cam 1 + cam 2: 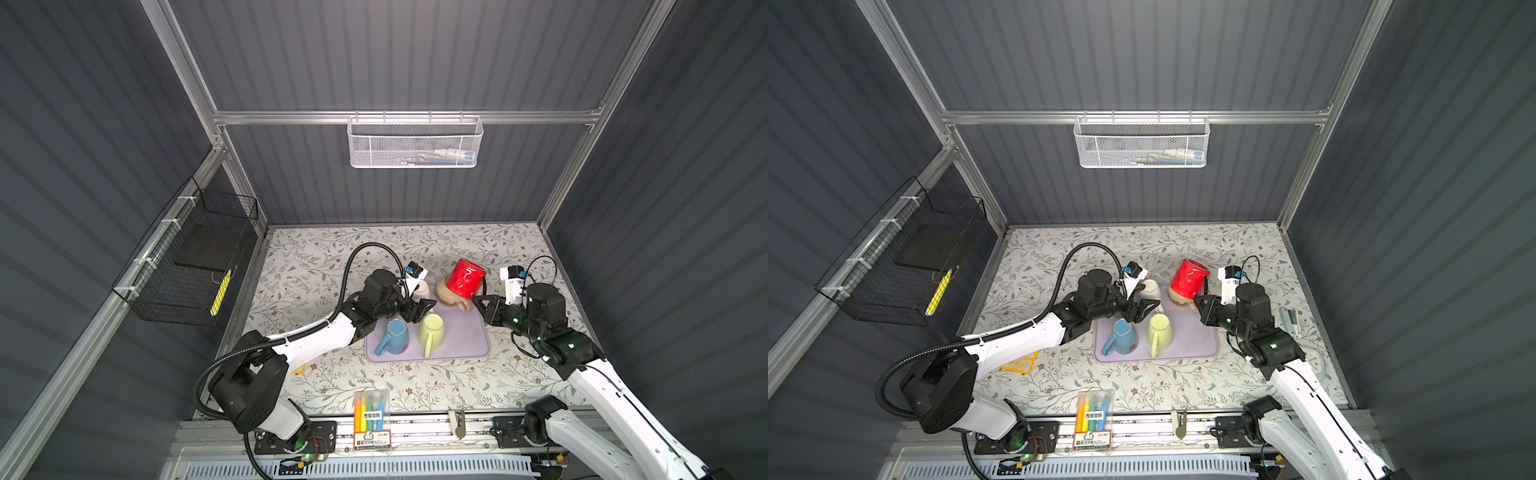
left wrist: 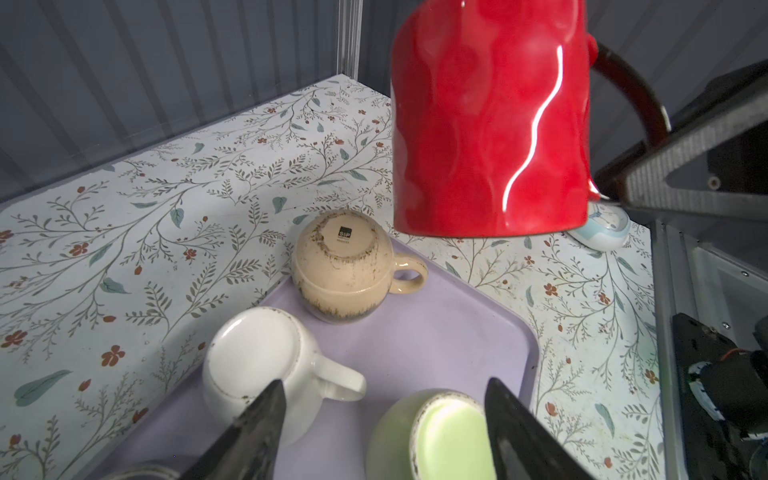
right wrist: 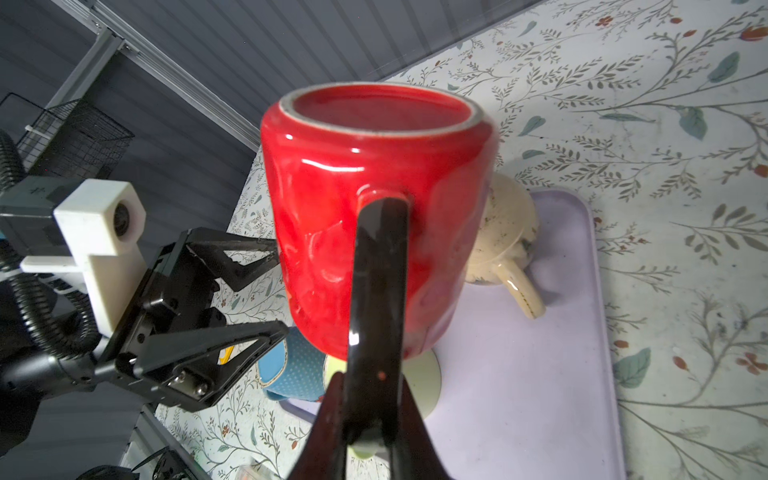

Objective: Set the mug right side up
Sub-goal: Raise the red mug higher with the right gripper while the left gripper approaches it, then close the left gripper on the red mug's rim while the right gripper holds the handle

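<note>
The red mug (image 1: 465, 279) hangs in the air, bottom up and tipped a little, over the 1 o'clock corner of the tray (image 1: 469, 340), clear of everything beneath it. The right claw (image 3: 368, 409) reaches in from the mug's 4 o'clock and is pinched tight on its dark handle (image 3: 380, 266). Under the red mug, on that same corner of the tray, a beige mug (image 2: 345, 266) sits upside down with its handle pointing to 5 o'clock. Near the middle of the tray's 12 o'clock edge a white mug (image 2: 257, 365) is also upside down. The left claw (image 2: 384, 419) hovers well above the tray between the white mug and a green mug (image 1: 432, 330), jaws spread wide with nothing in them. The green mug sits near the tray's 6 o'clock edge, and a blue mug (image 1: 392, 336) is just beside it at its 9 o'clock. The tray lies near the middle of the floral counter (image 1: 311, 266). A pack of markers (image 1: 371, 405) lies at the counter's 6 o'clock edge, well apart from the tray.
</note>
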Robot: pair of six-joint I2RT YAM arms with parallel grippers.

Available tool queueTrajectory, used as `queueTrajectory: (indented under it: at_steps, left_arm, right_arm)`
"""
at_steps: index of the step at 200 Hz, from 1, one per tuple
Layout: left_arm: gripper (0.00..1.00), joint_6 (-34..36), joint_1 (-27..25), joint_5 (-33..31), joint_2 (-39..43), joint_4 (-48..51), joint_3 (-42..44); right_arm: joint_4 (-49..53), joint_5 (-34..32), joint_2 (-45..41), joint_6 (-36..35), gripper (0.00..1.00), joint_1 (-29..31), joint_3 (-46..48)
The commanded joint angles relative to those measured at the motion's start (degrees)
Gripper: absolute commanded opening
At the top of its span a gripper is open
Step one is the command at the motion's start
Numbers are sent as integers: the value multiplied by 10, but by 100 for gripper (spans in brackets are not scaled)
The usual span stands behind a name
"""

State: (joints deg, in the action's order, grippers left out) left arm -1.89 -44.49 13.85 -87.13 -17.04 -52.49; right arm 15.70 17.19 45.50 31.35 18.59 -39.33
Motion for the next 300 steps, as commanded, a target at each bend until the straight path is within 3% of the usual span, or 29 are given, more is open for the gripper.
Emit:
queueTrajectory:
  at_steps: [1, 157, 300]
  left_arm:
    - [76, -1, -2, -3, -19, -57, -20]
    - [75, -76, -3, 37, -118, -267, -59]
    - [37, -145, -2, 73, -153, -412, -66]
  right_arm:
    - [-72, 53, -13, 6, 0, -8, -26]
    - [-153, 168, -9, 80, 0, -34, -13]
    - [-294, 209, 8, 187, 0, -50, 58]
